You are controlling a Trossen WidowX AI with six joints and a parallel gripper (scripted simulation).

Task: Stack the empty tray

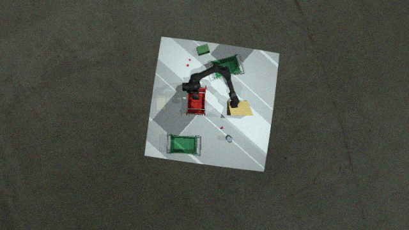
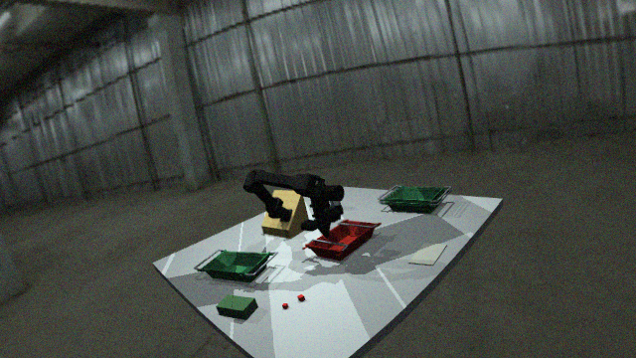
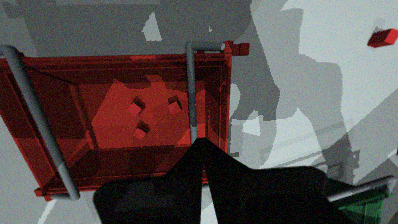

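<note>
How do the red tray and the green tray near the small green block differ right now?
The red tray has its bars across its top; the green tray has its bars out past its ends. The red tray holds small red blocks; I see none in the green tray. Both are open-topped with sloping walls.
</note>
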